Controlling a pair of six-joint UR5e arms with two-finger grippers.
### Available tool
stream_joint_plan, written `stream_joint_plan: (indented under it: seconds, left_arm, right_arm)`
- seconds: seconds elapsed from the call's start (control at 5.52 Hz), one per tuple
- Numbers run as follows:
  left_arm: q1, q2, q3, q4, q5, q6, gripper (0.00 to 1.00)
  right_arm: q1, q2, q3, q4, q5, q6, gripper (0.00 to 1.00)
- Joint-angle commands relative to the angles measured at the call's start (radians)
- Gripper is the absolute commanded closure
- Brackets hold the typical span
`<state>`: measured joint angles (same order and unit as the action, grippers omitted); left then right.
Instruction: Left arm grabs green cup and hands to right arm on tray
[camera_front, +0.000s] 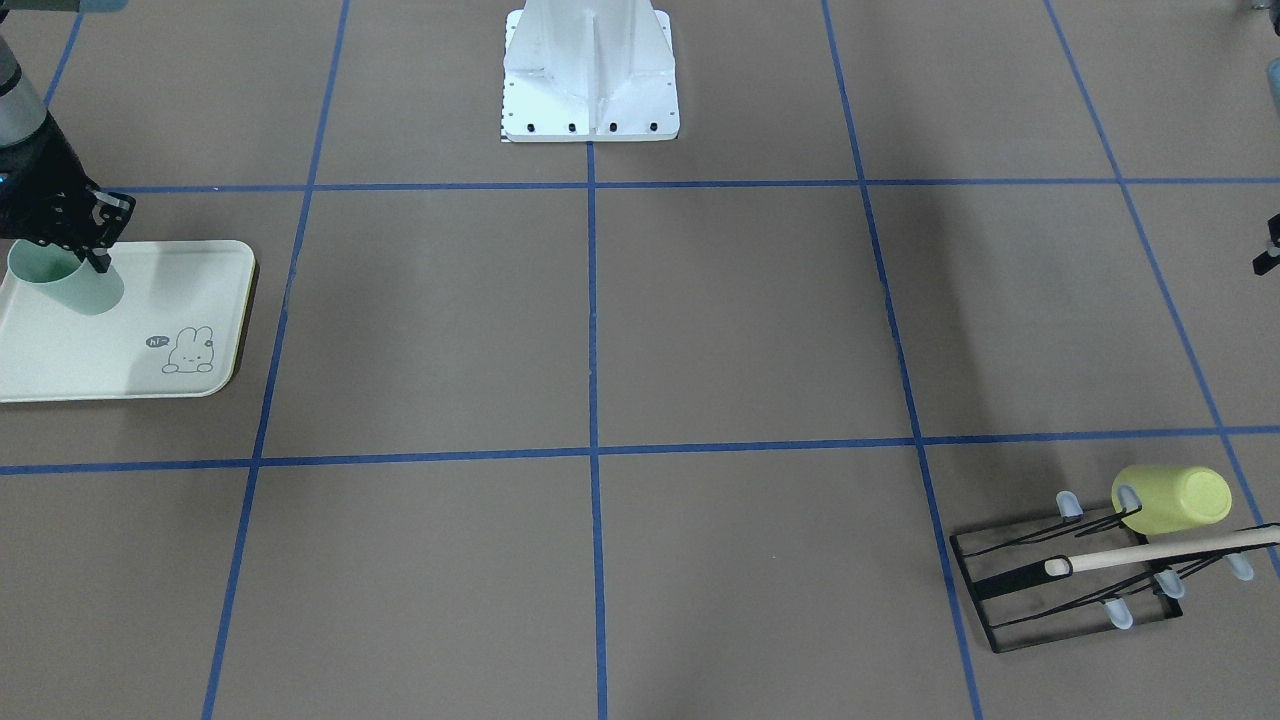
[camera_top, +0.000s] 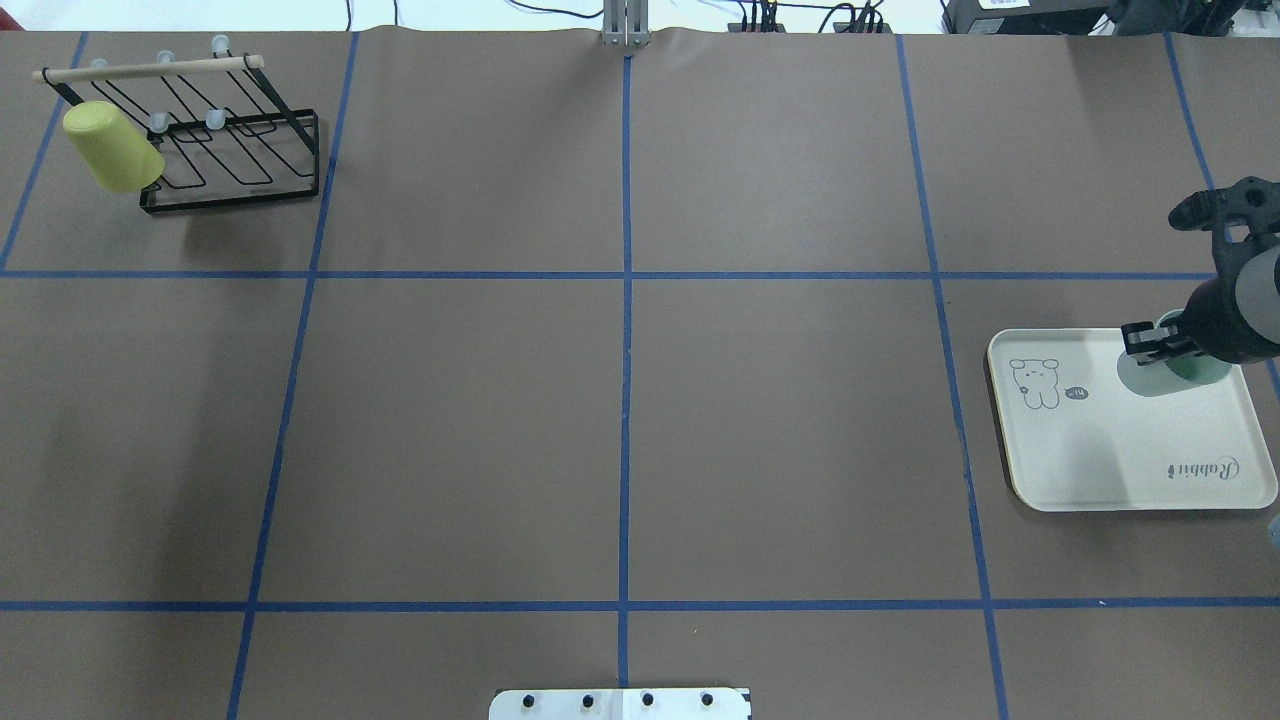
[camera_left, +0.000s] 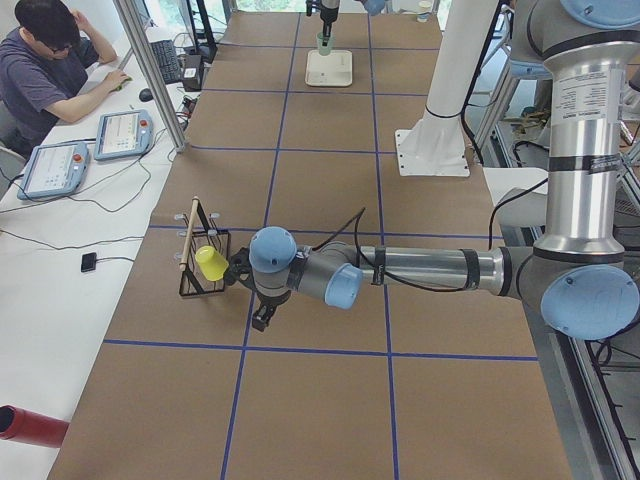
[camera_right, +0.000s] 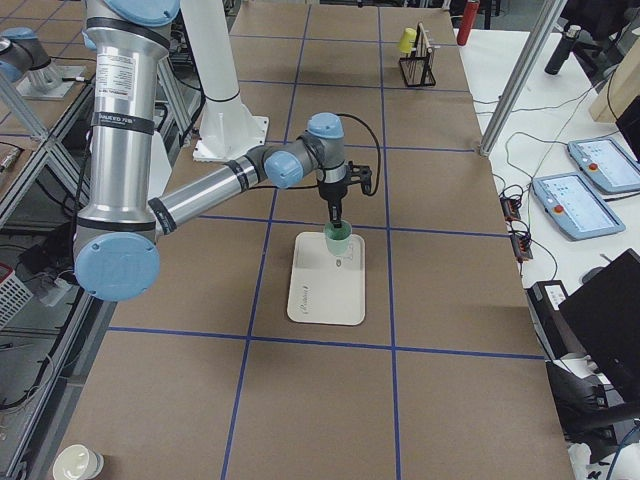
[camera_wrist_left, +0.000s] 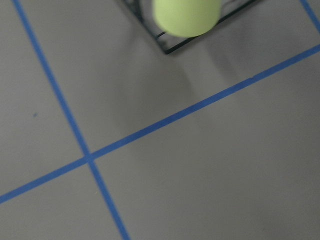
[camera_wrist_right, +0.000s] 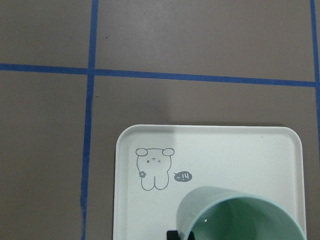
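Observation:
The pale mint green cup (camera_front: 72, 284) hangs tilted over the far end of the cream tray (camera_front: 120, 345), and my right gripper (camera_front: 85, 258) is shut on its rim. From overhead, the right gripper (camera_top: 1155, 343) and green cup (camera_top: 1172, 372) sit at the tray's (camera_top: 1100, 450) far right corner. The right wrist view looks into the green cup (camera_wrist_right: 240, 215) above the tray (camera_wrist_right: 240, 150). I cannot tell whether the cup's base touches the tray. My left gripper (camera_left: 262, 318) hovers beside the wire rack, and it is open.
A black wire rack (camera_top: 240, 150) with a wooden rod stands at the far left corner. A yellow-green cup (camera_top: 110, 148) hangs on it. The white robot base (camera_front: 590, 80) is at the table's middle edge. A person (camera_left: 50, 70) sits at a side desk.

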<state>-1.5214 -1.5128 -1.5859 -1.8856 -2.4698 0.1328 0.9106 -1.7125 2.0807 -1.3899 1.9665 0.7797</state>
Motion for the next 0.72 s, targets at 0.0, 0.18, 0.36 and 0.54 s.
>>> stream_joint_plan:
  seconds: [0.0,0.18,0.36,0.54]
  left_arm:
    - [-0.046,0.012,0.041,0.005,-0.028,0.018,0.00]
    - [-0.048,0.016,0.040,0.005,-0.028,0.016,0.00]
    - [-0.048,0.014,0.040,0.005,-0.028,0.015,0.00]
    - [-0.048,0.014,0.040,0.003,-0.028,0.008,0.00]
  right_arm:
    - [-0.022,-0.051,-0.141,0.187,0.006,0.001,1.00]
    - [-0.045,-0.044,-0.215,0.227,0.009,0.001,0.90]
    - [-0.047,-0.042,-0.205,0.233,0.023,0.000,0.01]
    - [-0.039,-0.042,-0.180,0.223,0.058,-0.003,0.00]
